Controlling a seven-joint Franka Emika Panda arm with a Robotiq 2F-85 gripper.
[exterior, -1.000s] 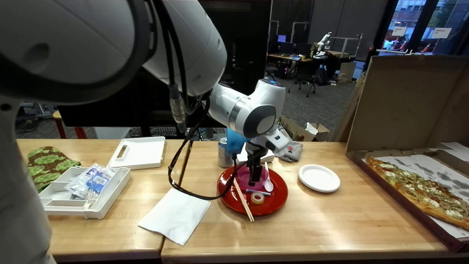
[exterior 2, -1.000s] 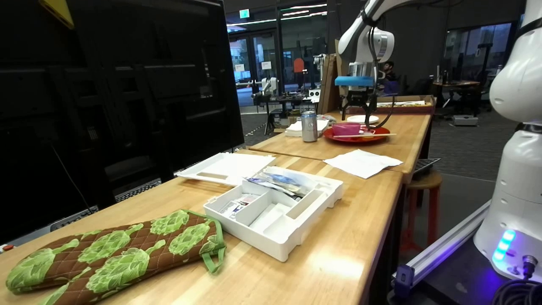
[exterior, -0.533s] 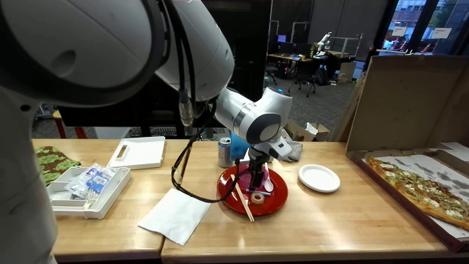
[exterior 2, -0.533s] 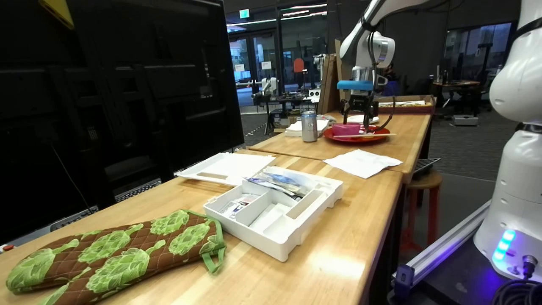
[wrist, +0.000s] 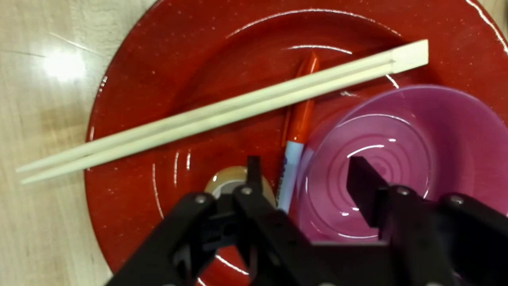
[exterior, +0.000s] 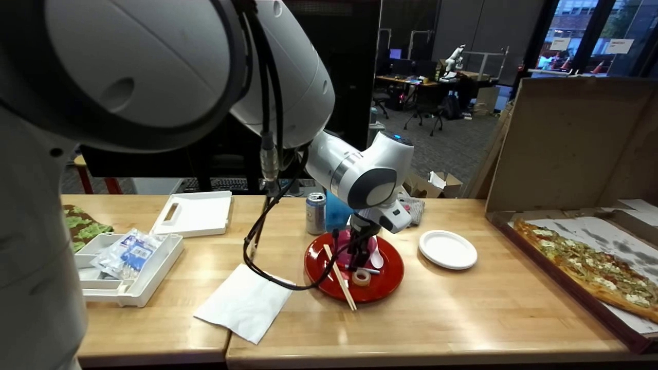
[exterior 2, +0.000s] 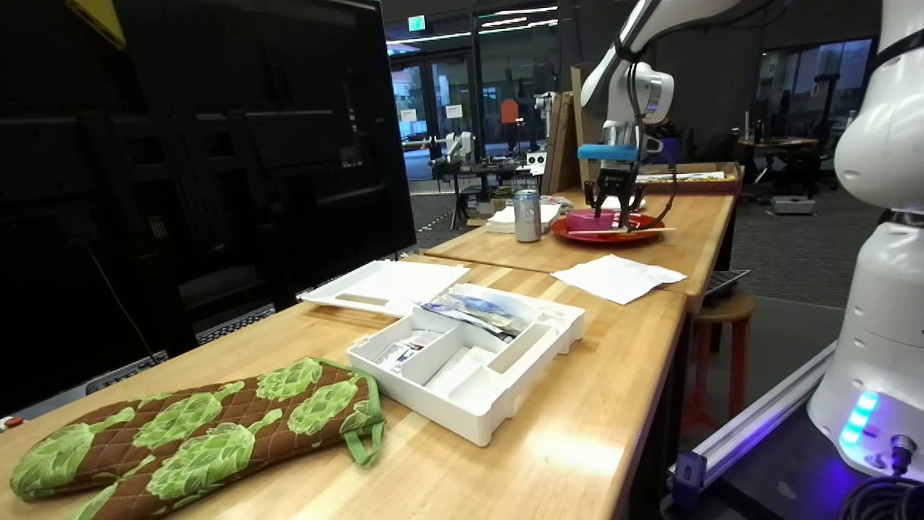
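Grained wood table [exterior: 462, 313]; end effector [wrist: 306, 173] at round translucent bowl [wrist: 405, 151]

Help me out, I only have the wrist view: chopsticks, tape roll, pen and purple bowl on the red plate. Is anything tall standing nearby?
Observer: Yes, a silver can stands upright close to the red plate; both exterior views show it.
Operator: Copy. Is there more on that plate than I listed?
Observer: A white spoon lies on it, beside the purple bowl.
Operator: And off the plate, anything low to watch for?
Observer: A small white plate sits on the same tabletop, apart from the red one.
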